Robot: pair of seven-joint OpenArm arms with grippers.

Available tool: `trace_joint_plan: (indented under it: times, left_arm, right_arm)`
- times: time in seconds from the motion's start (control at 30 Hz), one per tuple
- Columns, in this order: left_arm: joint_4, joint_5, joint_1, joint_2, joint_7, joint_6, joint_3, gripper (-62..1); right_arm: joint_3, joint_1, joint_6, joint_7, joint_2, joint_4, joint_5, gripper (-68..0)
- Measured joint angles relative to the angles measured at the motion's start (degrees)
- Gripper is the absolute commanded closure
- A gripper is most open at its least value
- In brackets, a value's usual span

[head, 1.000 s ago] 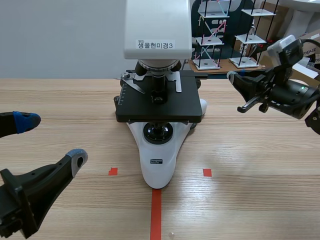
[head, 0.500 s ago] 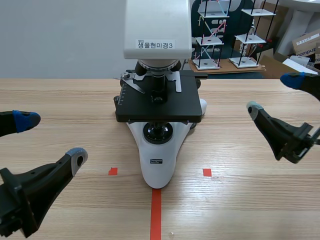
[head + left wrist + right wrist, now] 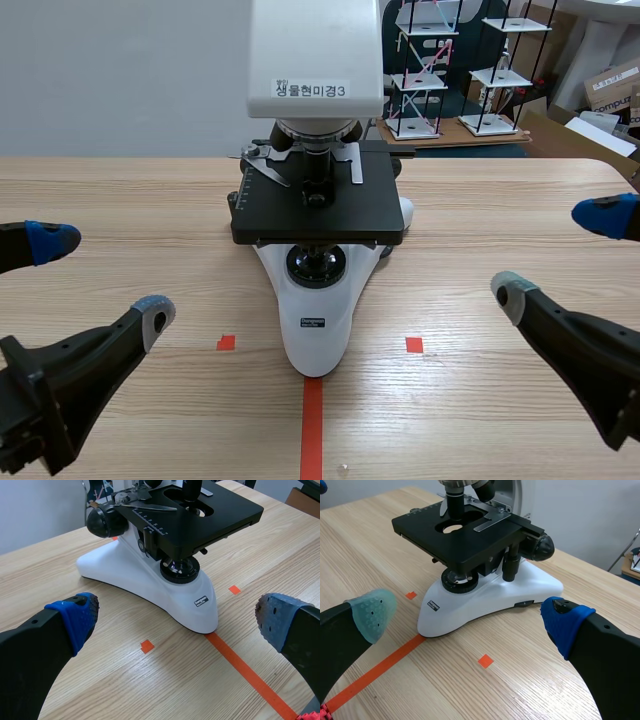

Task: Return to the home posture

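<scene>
A white microscope (image 3: 316, 320) with a black stage (image 3: 318, 205) stands at the table's middle, also seen in the left wrist view (image 3: 165, 587) and the right wrist view (image 3: 490, 587). My left gripper (image 3: 100, 275) hangs low at the near left, open, nothing between its fingers; the microscope lies ahead of it (image 3: 175, 622). My right gripper (image 3: 565, 250) hangs low at the near right, open and empty, its fingers wide apart (image 3: 470, 612). Both grippers are clear of the microscope.
Orange-red tape marks lie on the wooden table (image 3: 500, 200) in front of the microscope's base. Behind the table's far edge stand small white shelf racks (image 3: 455, 70) and cardboard boxes (image 3: 610, 85).
The right arm has moved from beside the microscope's stage toward the near right. Its gripper has gone from shut to wide open. The left arm has not moved.
</scene>
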Motion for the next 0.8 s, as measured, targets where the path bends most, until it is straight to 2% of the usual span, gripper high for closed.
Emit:
trace_joint_plan:
  times: [0.17, 0.37, 0.8]
  left_arm:
    - [0.0, 0.0, 0.0, 0.0, 0.0, 0.0, 0.0, -62.3]
    - [0.0, 0.0, 0.0, 0.0, 0.0, 0.0, 0.0, -62.3]
    - [0.0, 0.0, 0.0, 0.0, 0.0, 0.0, 0.0, -62.3]
  right_arm:
    - [0.4, -0.5, 0.1, -7.6, -0.7, 2.3, 0.0, -64.3]
    - [0.4, -0.8, 0.5, -7.3, -2.4, 2.1, 0.0, -64.3]
    - [0.4, -0.8, 0.4, -7.8, -2.5, 1.8, 0.0, -64.3]
